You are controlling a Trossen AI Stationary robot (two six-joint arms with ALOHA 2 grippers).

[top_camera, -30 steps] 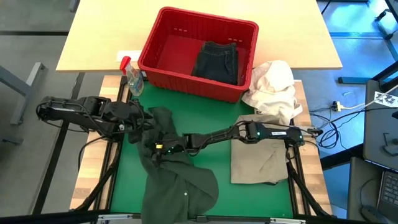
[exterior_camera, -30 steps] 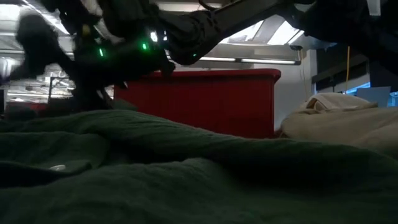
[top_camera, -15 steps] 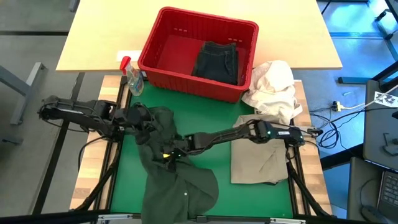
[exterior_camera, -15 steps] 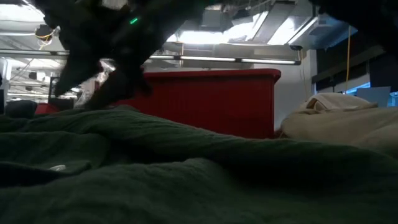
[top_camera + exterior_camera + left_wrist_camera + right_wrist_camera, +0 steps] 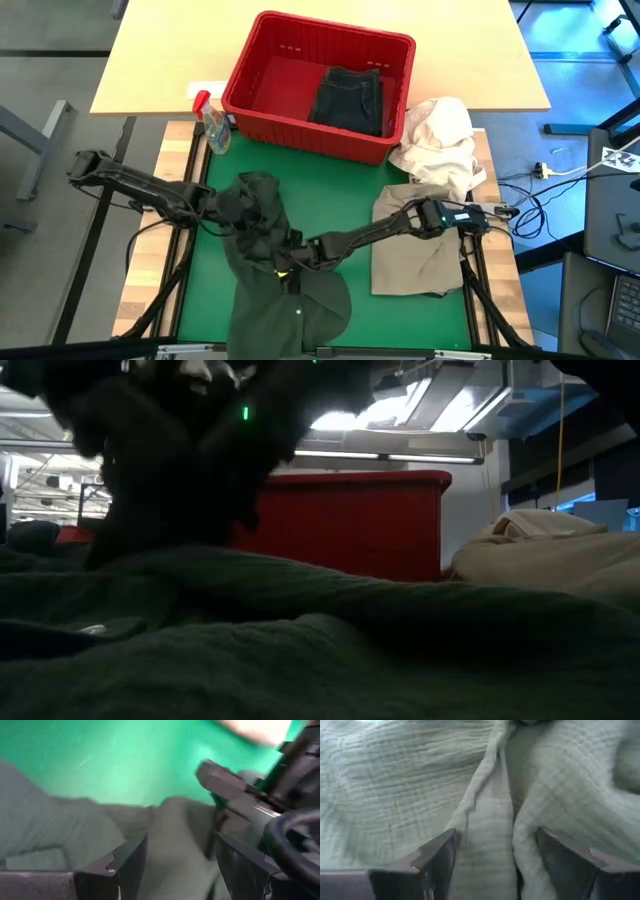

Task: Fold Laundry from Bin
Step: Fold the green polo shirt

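A dark green garment point(image 5: 285, 285) lay crumpled on the green table point(image 5: 350, 190). Both end effectors, left point(image 5: 248, 212) and right point(image 5: 287, 268), stood open over its folds, seemingly gripping nothing. Closing there risked pinching several layers together, bunching the fold.

bin point(image 5: 262, 122) at back w/ garment point(image 5: 350, 98) inside, shirt point(image 5: 275, 270) front-left on mat point(image 5: 340, 190), folded garment point(image 5: 415, 250) right
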